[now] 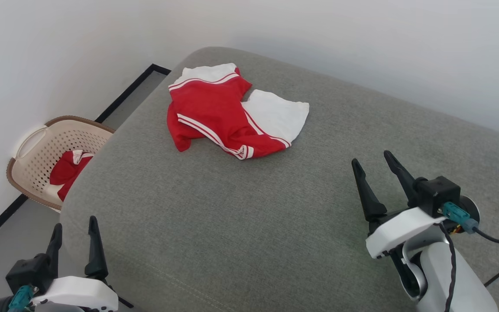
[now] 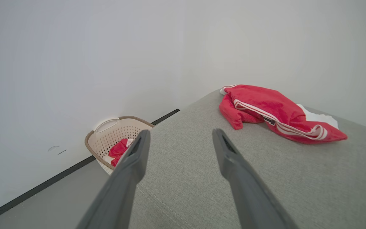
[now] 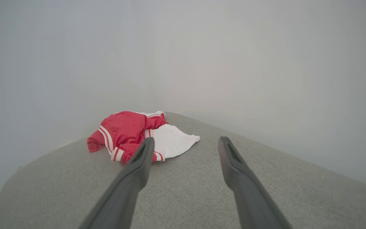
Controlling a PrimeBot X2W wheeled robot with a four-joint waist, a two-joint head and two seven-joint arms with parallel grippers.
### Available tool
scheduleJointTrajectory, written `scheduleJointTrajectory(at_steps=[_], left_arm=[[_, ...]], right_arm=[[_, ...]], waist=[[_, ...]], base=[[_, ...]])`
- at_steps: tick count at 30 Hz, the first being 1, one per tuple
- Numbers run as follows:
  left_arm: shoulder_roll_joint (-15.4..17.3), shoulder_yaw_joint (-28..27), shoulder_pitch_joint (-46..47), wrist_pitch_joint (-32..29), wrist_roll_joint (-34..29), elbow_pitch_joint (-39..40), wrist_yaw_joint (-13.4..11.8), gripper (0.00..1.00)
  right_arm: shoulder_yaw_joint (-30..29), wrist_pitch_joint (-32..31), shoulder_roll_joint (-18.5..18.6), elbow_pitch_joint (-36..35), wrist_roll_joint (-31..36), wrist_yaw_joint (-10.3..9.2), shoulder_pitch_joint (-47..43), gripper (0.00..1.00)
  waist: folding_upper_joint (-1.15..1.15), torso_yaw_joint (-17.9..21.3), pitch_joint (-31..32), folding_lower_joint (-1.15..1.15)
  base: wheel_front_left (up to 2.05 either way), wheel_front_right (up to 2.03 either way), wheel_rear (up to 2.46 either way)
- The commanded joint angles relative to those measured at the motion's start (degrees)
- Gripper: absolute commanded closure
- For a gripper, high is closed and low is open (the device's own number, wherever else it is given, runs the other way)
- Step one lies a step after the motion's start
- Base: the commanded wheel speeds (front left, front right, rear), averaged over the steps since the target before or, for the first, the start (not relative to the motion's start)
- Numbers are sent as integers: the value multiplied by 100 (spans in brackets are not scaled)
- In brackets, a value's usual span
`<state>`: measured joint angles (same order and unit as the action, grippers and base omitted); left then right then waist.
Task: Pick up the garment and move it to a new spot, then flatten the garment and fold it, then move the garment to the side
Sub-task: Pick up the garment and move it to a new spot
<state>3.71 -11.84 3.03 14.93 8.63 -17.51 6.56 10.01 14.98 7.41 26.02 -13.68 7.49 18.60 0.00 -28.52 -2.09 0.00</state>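
Beige basket far left on floor, beside wall, red-and-white cloth inside. Left hand near left, by near-left corner of grey cushion, fingers apart, holding nothing. Garment crumpled on far part of cushion, left of middle: red body bunched, one white part spread to right, another at far edge, touched by neither hand. Right hand near right over cushion, fingers apart, empty, well apart from garment.

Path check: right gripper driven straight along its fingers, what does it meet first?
The right gripper likely passes above the grey cushion and meets the wall first; depth unclear.
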Motion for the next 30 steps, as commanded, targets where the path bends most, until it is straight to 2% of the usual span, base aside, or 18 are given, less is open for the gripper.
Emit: scheduleJointTrajectory(at_steps=[1,5,9,15,18,23,25,30], left_arm=[[-12,-40,-40,41,-68,27,10,0],[12,78,210,41,-122,-22,49,0],[190,292,770,41,-83,-126,81,0],[651,729,1866,-14,173,-701,95,0],[1114,1111,2601,-454,579,-1308,96,0],[1886,1758,3535,-1800,1726,-2165,83,0],[2194,2107,3772,-2319,2162,-2248,84,0],[2882,2567,4177,-3390,3159,-2508,85,0]], right_arm=[[37,27,-23,3,-57,1,82,0],[91,27,-22,11,-101,1,187,0],[156,27,29,1,-85,1,363,0],[177,28,83,-46,-21,1,657,0],[172,28,89,-71,-29,1,790,0],[111,28,50,-141,6,1,992,0],[88,28,11,-182,25,1,1062,0],[65,28,-79,-238,58,1,1231,0]], waist=[[0,55,-45,0],[0,235,-208,0],[0,537,-521,0],[0,1038,-1045,0],[0,1349,-1355,0],[0,1857,-1857,0],[0,2052,-2039,0],[0,2464,-2379,0]], base=[[0,0,0],[0,0,0],[0,0,0],[0,0,0],[0,0,0],[0,0,0],[0,0,0],[0,0,0]])
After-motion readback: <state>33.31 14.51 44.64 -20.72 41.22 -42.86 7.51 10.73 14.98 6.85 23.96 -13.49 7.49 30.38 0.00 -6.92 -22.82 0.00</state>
